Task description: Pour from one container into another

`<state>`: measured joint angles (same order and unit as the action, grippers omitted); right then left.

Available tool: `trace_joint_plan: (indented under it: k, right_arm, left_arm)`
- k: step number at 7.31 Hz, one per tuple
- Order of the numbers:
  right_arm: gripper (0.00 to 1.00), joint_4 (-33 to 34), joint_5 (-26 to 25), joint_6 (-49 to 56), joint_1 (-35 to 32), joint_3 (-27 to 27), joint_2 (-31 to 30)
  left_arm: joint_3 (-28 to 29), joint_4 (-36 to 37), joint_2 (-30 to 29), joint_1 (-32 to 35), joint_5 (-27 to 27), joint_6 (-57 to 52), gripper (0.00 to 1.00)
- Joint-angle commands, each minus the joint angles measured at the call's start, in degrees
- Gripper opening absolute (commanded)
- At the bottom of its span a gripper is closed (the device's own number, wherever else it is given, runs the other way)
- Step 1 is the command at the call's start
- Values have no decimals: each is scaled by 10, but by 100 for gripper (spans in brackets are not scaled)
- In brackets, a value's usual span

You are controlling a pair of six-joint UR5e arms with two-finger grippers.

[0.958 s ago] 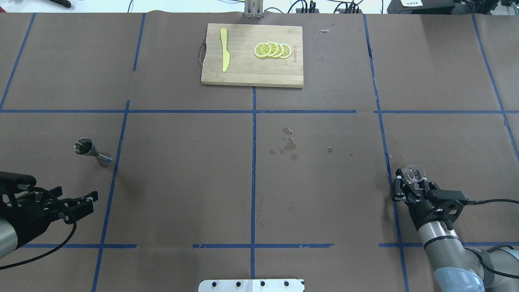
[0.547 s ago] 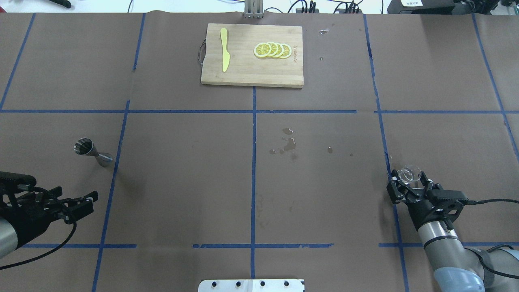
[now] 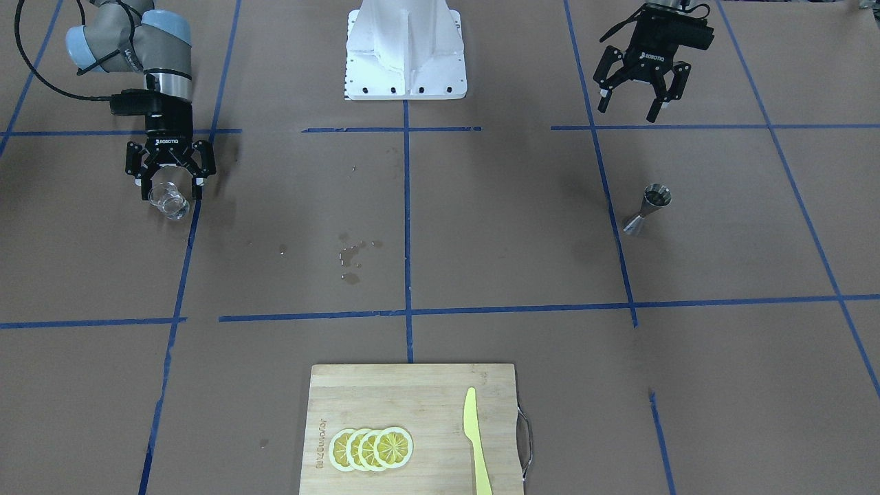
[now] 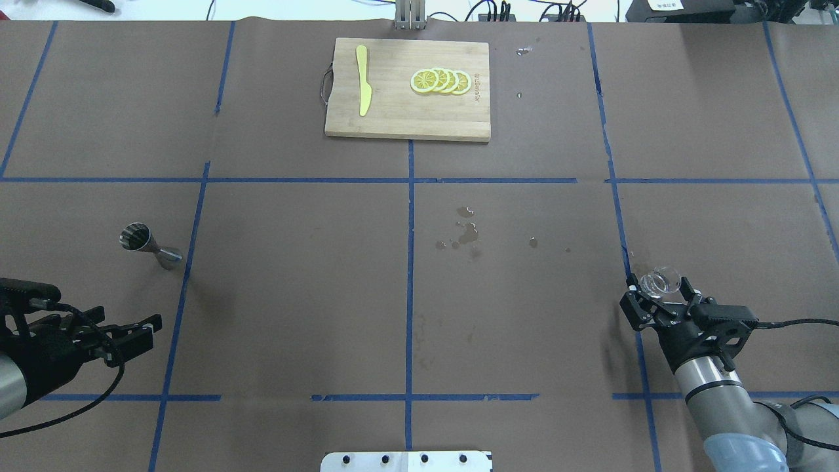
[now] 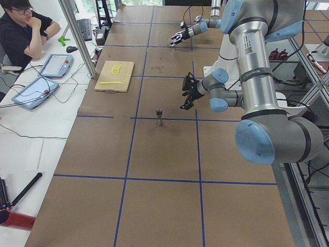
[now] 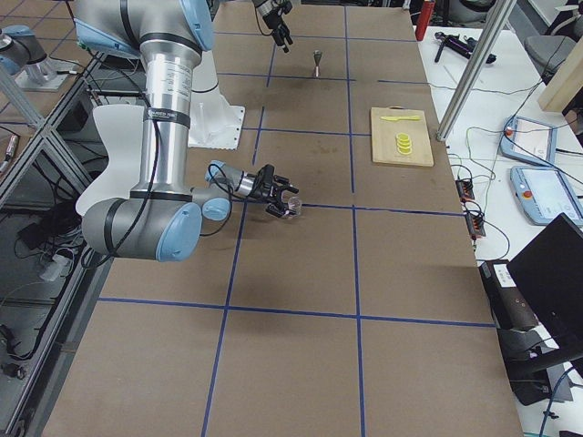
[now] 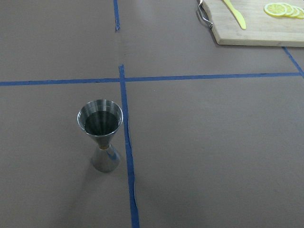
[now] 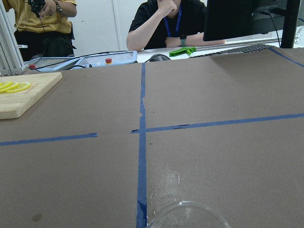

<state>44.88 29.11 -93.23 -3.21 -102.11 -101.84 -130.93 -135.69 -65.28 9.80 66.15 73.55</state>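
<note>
A clear glass [image 4: 662, 281] stands on the brown table near its right front, also visible as the glass [image 3: 169, 203]. My right gripper [image 4: 658, 293] is open, its fingers spread on either side of the glass without gripping it. The glass rim [image 8: 187, 216] shows at the bottom of the right wrist view. A steel jigger [image 4: 149, 244] stands upright at the left, with dark liquid in its upper cup [image 7: 100, 124]. My left gripper [image 4: 152, 329] hangs open and empty, nearer the robot than the jigger [image 3: 648, 207].
A wooden cutting board [image 4: 406, 121] with lemon slices [image 4: 440, 80] and a yellow knife [image 4: 363, 78] lies at the far middle. Wet spill spots [image 4: 467, 233] mark the table's centre. People sit beyond the far edge [image 8: 166, 23].
My right gripper has opened from around the glass and drawn back a little; the glass stays standing on the table. The left gripper has barely moved.
</note>
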Motion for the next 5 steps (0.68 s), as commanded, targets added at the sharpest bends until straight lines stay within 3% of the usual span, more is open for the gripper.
trace_joint_plan:
  k: [1,2,3,5]
  right_arm:
    - [100,-1,-1,1,20,-13,-15]
    - [100,0,1,1,37,-35,-35]
    - [100,0,3,1,60,-64,-65]
    - [100,-1,39,1,88,-92,-109]
  left_arm:
    - [-49,33,-1,15,77,-21,100]
    - [-94,94,-8,41,136,-30,100]
    - [-120,133,-26,61,160,-49,100]
    - [-119,139,-47,92,206,-75,100]
